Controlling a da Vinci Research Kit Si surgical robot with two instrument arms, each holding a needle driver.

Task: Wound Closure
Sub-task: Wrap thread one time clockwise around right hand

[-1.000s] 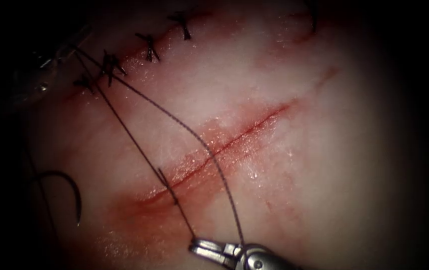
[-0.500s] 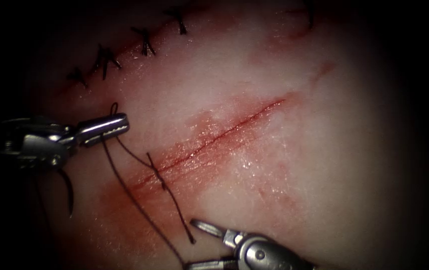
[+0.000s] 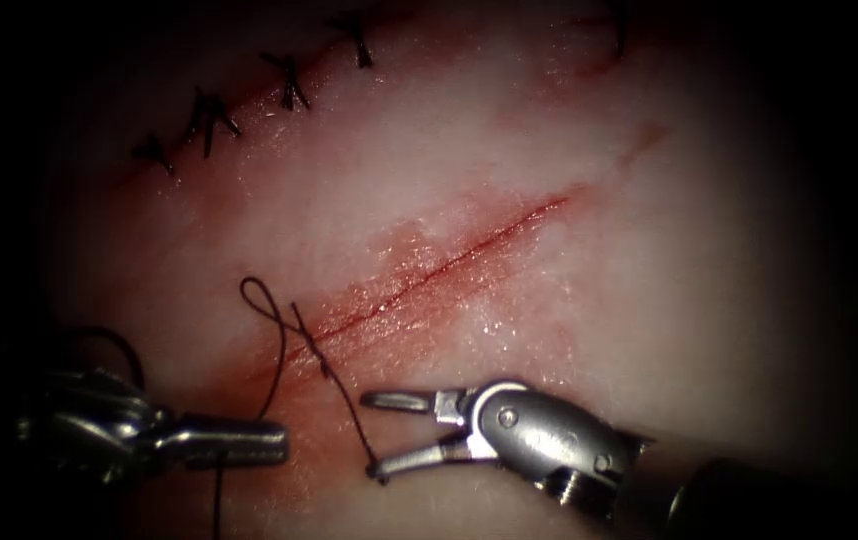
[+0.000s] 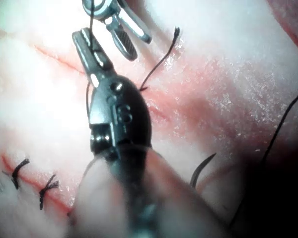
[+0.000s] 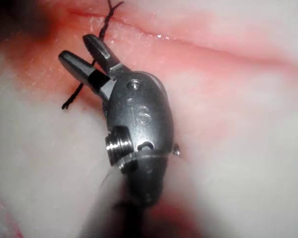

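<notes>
The cut point(image 3: 449, 262) runs diagonally across the tissue point(image 3: 589, 190), with red fluid along it. One stitch of dark thread point(image 3: 309, 340) crosses its lower left end, and a small loop point(image 3: 257, 293) lies just left of it. My left tool point(image 3: 279, 440), point(image 4: 79, 37) lies left of the cut, shut on the long thread. My right tool point(image 3: 374, 435), point(image 5: 74, 47) stands open, its jaws on either side of the short thread tail point(image 3: 361, 432), point(image 5: 72, 96). The curved needle point(image 3: 114, 340), point(image 4: 203, 166) lies free on the tissue at the far left, held by neither tool.
A second cut at the upper left is closed by several knotted stitches point(image 3: 211, 120) with short cut ends. Faint red scratches point(image 3: 649, 135) mark the tissue at the upper right. The right tool's jaws point(image 4: 126, 32) also appear in the left wrist view.
My left tool came down from the upper left to the lower left with the thread, which went slack into a loop. My right tool let go, opened and moved up around the short tail.
</notes>
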